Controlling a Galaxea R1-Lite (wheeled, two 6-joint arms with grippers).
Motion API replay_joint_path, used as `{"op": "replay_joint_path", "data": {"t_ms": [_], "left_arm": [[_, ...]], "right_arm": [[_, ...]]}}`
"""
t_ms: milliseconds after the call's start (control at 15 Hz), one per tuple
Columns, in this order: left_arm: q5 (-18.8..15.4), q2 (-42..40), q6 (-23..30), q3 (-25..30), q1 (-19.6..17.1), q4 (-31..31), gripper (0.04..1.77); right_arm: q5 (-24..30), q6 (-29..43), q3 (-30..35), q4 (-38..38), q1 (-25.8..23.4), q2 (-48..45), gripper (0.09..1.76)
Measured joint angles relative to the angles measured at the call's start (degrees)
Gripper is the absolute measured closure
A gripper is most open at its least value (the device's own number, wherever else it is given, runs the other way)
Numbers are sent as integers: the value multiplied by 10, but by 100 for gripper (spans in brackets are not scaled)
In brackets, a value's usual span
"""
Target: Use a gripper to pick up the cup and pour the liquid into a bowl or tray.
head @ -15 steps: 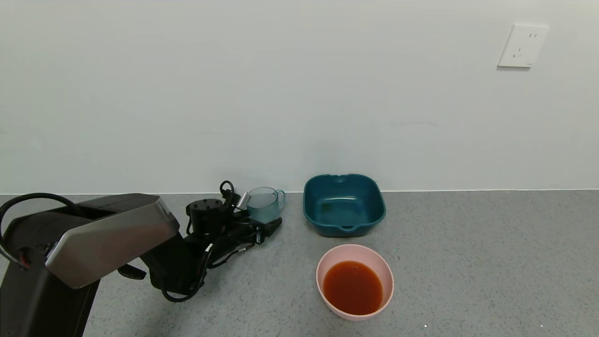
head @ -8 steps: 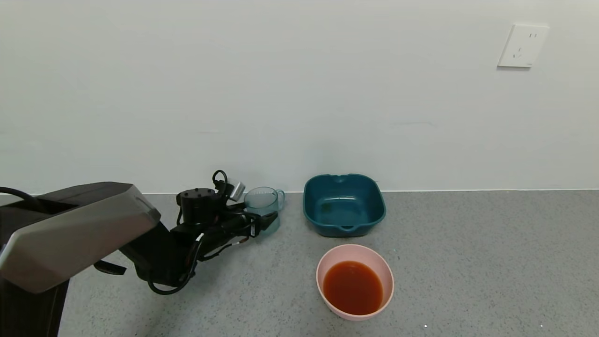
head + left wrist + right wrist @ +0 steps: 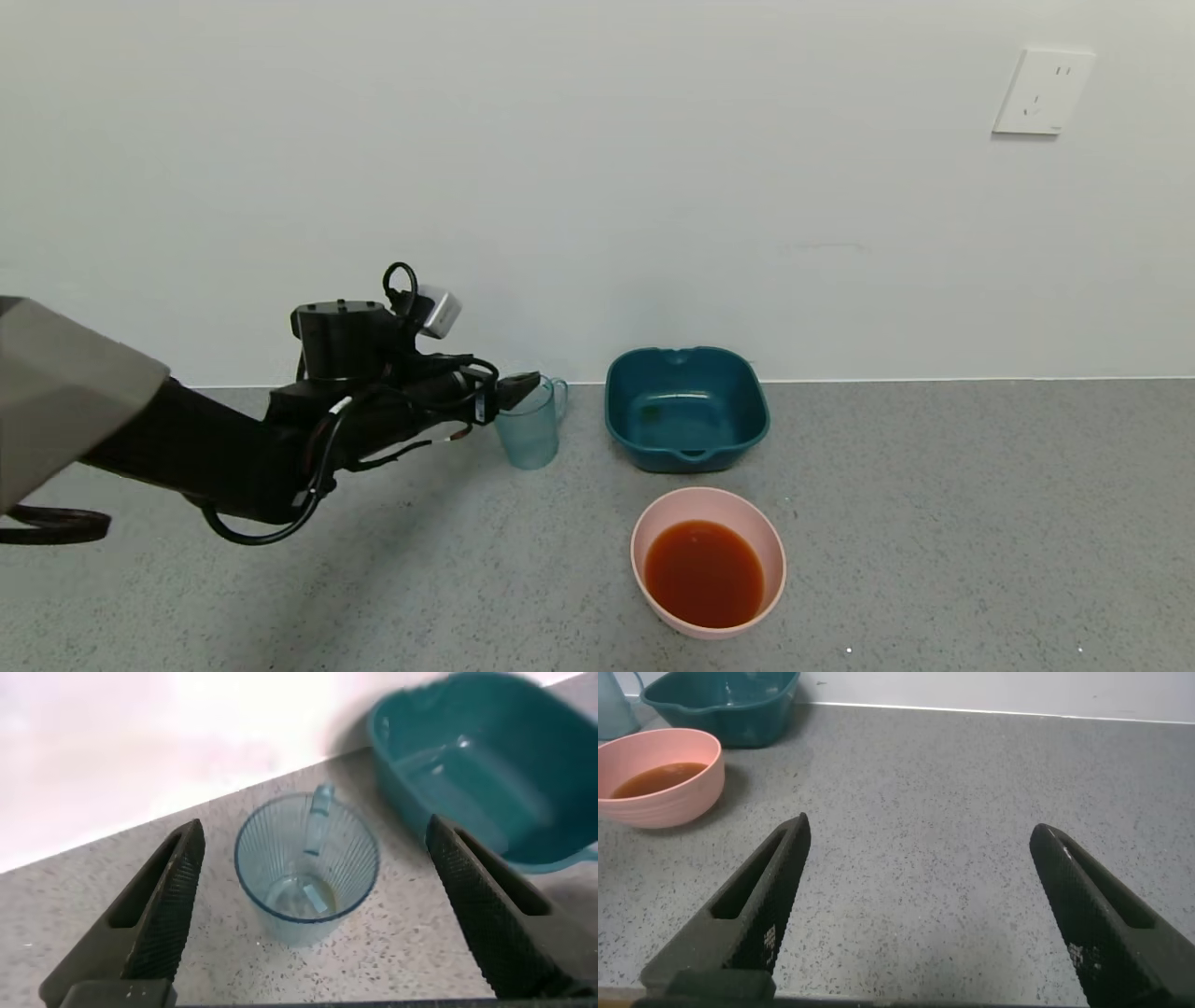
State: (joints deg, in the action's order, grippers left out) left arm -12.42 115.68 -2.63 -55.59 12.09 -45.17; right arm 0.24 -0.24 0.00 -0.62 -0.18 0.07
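The ribbed blue-grey cup (image 3: 529, 431) stands upright on the grey counter near the wall, with no liquid in it. In the left wrist view the cup (image 3: 280, 849) sits between and beyond my wide-open fingers, with a gap on each side. My left gripper (image 3: 519, 382) hovers higher than the cup's rim, open and empty; it also shows in the left wrist view (image 3: 315, 826). The pink bowl (image 3: 653, 523) holds the orange-red liquid (image 3: 705, 571). My right gripper (image 3: 920, 831) is open over bare counter, outside the head view.
A dark teal square basin (image 3: 686, 406) stands right of the cup, behind the pink bowl. The wall runs just behind the cup and basin. In the right wrist view the pink bowl (image 3: 691, 798) and basin (image 3: 719, 705) lie far off.
My left arm has risen from counter level beside the cup to well above its rim and drawn back slightly. The cup has stayed on the counter.
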Motion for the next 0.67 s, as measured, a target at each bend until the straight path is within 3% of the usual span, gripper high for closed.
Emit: {"op": "replay_joint_path", "data": {"t_ms": [267, 667], "left_arm": [[48, -109, -2, -31, 14, 130, 11], [157, -263, -1, -60, 21, 312, 10]], "right_arm": [[0, 0, 0, 0, 0, 0, 14], [0, 0, 0, 0, 0, 0, 14]]}}
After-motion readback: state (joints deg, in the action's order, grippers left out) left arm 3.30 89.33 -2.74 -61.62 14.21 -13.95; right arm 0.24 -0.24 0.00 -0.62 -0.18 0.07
